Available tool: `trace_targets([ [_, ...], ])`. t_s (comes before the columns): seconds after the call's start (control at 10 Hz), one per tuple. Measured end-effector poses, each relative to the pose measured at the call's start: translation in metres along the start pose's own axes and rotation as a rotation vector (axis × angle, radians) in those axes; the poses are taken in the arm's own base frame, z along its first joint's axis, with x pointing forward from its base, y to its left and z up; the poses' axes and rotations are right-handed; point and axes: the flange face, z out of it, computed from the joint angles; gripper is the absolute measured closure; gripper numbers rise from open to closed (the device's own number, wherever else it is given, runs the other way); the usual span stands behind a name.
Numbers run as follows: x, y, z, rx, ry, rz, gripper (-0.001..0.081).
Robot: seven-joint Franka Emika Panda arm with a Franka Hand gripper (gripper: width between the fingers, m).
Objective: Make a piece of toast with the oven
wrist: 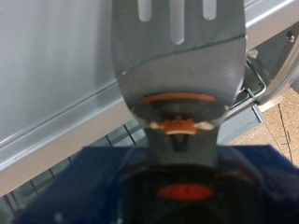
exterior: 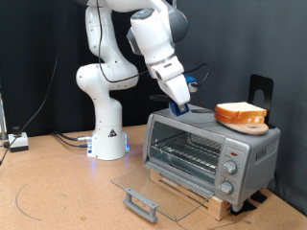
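The silver-grey oven (exterior: 213, 153) stands on a wooden base at the exterior view's right. Its glass door (exterior: 144, 187) is folded down flat and the wire rack (exterior: 187, 151) shows inside. Two stacked slices of toast (exterior: 240, 111), pale with an orange-brown crust, lie on a round wooden board (exterior: 251, 126) on top of the oven. My gripper (exterior: 181, 106) hovers over the oven roof's left end, shut on the black handle of a grey slotted spatula (wrist: 177, 56). In the wrist view the spatula blade points out over the oven's silver surface (wrist: 56, 75).
The arm's white base (exterior: 107, 134) stands on the brown table to the exterior view's left of the oven, with cables (exterior: 67, 139) trailing left. A black bracket (exterior: 261, 88) rises behind the board. The door's grey bar handle (exterior: 142, 201) juts toward the table's front.
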Motion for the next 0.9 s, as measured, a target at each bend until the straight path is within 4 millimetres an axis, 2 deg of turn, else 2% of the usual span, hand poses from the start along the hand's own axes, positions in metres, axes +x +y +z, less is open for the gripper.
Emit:
trace_targets([
  [0.5, 0.0027, -0.0028, 0.0062, -0.006, -0.011, -0.011, 0.0401],
  [0.9, 0.0089, -0.007, 0.0038, -0.009, 0.009, -0.017, 0.0401],
])
